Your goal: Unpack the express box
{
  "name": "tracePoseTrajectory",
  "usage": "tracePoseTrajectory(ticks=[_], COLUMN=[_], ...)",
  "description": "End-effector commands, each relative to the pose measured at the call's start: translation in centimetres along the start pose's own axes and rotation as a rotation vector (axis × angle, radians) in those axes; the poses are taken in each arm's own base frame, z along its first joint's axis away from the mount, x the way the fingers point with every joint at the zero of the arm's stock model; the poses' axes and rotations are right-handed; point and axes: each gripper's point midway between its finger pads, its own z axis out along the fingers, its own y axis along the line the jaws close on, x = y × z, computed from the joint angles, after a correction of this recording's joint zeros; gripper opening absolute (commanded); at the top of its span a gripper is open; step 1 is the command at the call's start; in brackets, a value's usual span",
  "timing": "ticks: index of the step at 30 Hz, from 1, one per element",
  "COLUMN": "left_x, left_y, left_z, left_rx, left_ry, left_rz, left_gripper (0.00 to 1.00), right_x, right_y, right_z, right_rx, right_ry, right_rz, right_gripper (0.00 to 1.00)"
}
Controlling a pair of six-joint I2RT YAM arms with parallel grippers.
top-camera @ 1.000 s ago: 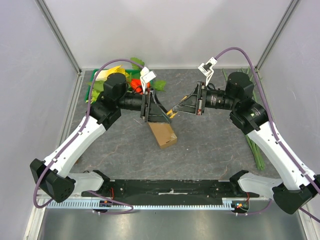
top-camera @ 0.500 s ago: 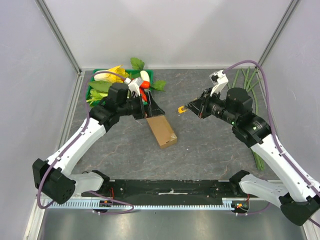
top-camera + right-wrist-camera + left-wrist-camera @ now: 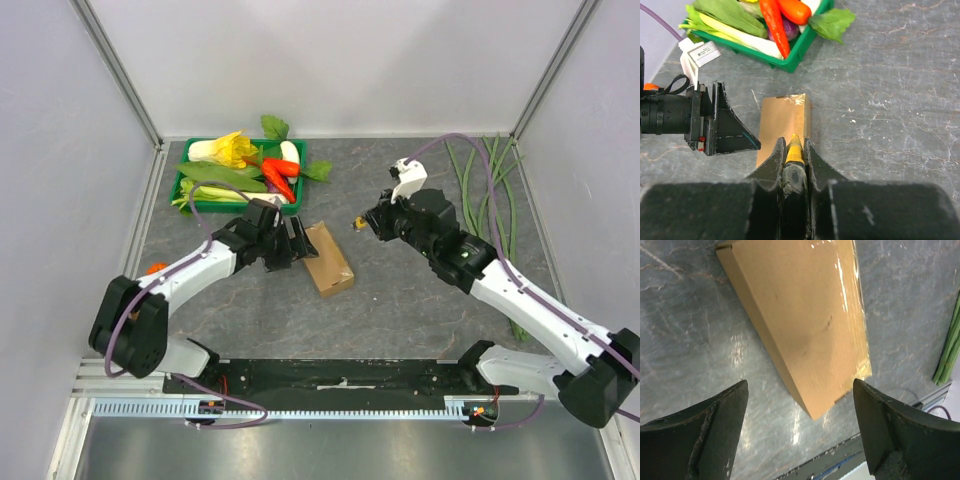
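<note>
The express box (image 3: 329,258), a plain brown carton with clear tape along one edge, lies closed on the grey tabletop. My left gripper (image 3: 293,245) is low at the box's left side and open. In the left wrist view the box (image 3: 800,320) lies ahead of the wide-apart left gripper (image 3: 800,385), untouched. My right gripper (image 3: 362,222) hovers right of the box's far end, shut on a black tool with a yellow tip (image 3: 794,148). In the right wrist view the right gripper (image 3: 794,141) points at the box (image 3: 780,125).
A green tray (image 3: 182,182) of vegetables stands at the back left, its corner (image 3: 793,64) near the box. Long green stalks (image 3: 487,185) lie along the right side. A small orange object (image 3: 152,268) sits by the left arm. The arms' base rail (image 3: 340,375) runs along the near edge.
The left gripper opened wider and dropped back to the box's left side. The right gripper came down lower, still holding the tool.
</note>
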Motion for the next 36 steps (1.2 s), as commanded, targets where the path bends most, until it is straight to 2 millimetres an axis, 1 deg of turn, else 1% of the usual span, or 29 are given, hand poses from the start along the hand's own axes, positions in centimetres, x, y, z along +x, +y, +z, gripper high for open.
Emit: tracePoseTrajectory(ticks=[1,2,4,5,6,7,8,9,10,12,13,15,16,17,18,19,20,21,22,24,25,26,28,29,30,31,33,35,36], left_x=[-2.2,-2.0,-2.4,-2.0,-1.9,-2.3,-2.2,-2.0,-2.6,-2.8,-3.5,-3.2,-3.6,-3.1,-3.5,-3.3,-2.7,-3.0,-2.8,-2.5,-2.3,-2.1,-1.5,-1.3,-1.0,-0.8,-0.8,-0.7,-0.9], left_y=[-1.3,-0.9,-1.3,-0.8,-0.9,-1.2,-1.3,-0.9,-1.1,-0.8,-0.9,-0.3,-0.1,0.1,-0.2,0.2,0.5,0.3,0.6,0.7,0.8,0.9,1.2,1.3,1.4,1.2,1.5,1.5,1.3], left_z=[3.0,4.0,4.9,5.9,6.3,6.7,6.9,7.5,7.6,7.9,7.9,7.9,8.2,8.2,8.3,8.8,8.7,8.8,9.0,8.8,8.7,8.7,8.6,8.6,8.5,8.5,8.7,8.7,8.5], left_rx=[0.079,0.073,0.100,0.090,0.099,0.118,0.126,0.117,0.122,0.122,0.123,0.105,0.096,0.095,0.100,0.091,0.080,0.083,0.079,0.086,0.085,0.102,0.105,0.110,0.120,0.143,0.128,0.124,0.126], left_ry=[-0.078,-0.063,-0.055,-0.031,-0.019,-0.030,-0.016,0.001,-0.006,0.001,-0.008,0.033,0.047,0.086,0.090,0.114,0.148,0.154,0.165,0.190,0.199,0.212,0.239,0.244,0.255,0.261,0.259,0.264,0.260], left_rz=[-0.056,-0.064,-0.083,-0.096,-0.107,-0.107,-0.114,-0.124,-0.124,-0.102,-0.092,-0.047,-0.037,-0.001,0.020,0.030,0.052,0.069,0.081,0.138,0.159,0.205,0.235,0.253,0.262,0.278,0.273,0.259,0.251], left_gripper=[0.88,0.88,0.87,0.86,0.86,0.86,0.85,0.84,0.82,0.81,0.81,0.81,0.83,0.83,0.84,0.85,0.83,0.80,0.73,0.67,0.62,0.60,0.59,0.58,0.54,0.53,0.54,0.60,0.67], right_x=[-0.2,0.2,0.6,1.0,1.3,1.5,2.0,2.3,2.5,2.5,2.3,2.4,2.2,2.5,2.6,2.6,3.1,3.0,3.1,3.3,3.5,3.7,4.3,4.2,4.8,4.8,5.4,5.9,6.1], right_y=[-0.6,-0.5,-0.3,0.0,0.0,-0.2,-0.1,-0.2,-0.4,0.1,0.3,0.3,0.3,0.3,0.2,0.0,0.0,-0.5,-0.6,-0.8,-1.0,-1.1,-1.5,-1.6,-1.9,-2.1,-2.4,-2.6,-2.5], right_z=[1.7,2.0,2.4,2.6,2.8,3.1,3.4,3.6,3.8,4.3,4.5,4.9,5.1,5.4,5.6,5.8,6.0,6.1,6.1,6.2,6.2,6.2,6.0,5.8,5.7,5.6,5.6,5.9,6.0], right_rx=[0.040,0.036,0.028,0.023,0.025,0.037,0.039,0.049,0.060,0.057,0.055,0.083,0.099,0.115,0.128,0.143,0.153,0.184,0.195,0.211,0.219,0.223,0.244,0.247,0.256,0.263,0.272,0.279,0.276], right_ry=[-0.052,-0.046,-0.051,-0.044,-0.037,-0.041,-0.031,-0.028,-0.030,-0.049,-0.071,-0.086,-0.096,-0.090,-0.088,-0.094,-0.088,-0.096,-0.098,-0.097,-0.095,-0.092,-0.081,-0.085,-0.076,-0.081,-0.078,-0.072,-0.071], right_rz=[-0.032,-0.034,-0.022,-0.021,-0.023,-0.024,-0.028,-0.028,-0.034,-0.040,-0.045,-0.053,-0.050,-0.057,-0.059,-0.060,-0.056,-0.050,-0.046,-0.037,-0.034,-0.033,-0.024,-0.019,-0.018,-0.013,-0.010,-0.004,0.001], right_gripper=[0.00,0.00,0.00,0.00,0.00,0.00,0.00,0.00,0.00,0.00,0.00,0.00,0.00,0.00,0.00,0.00,0.00,0.00,0.00,0.00,0.00,0.00,0.00,0.00,0.00,0.00,0.00,0.00,0.00])
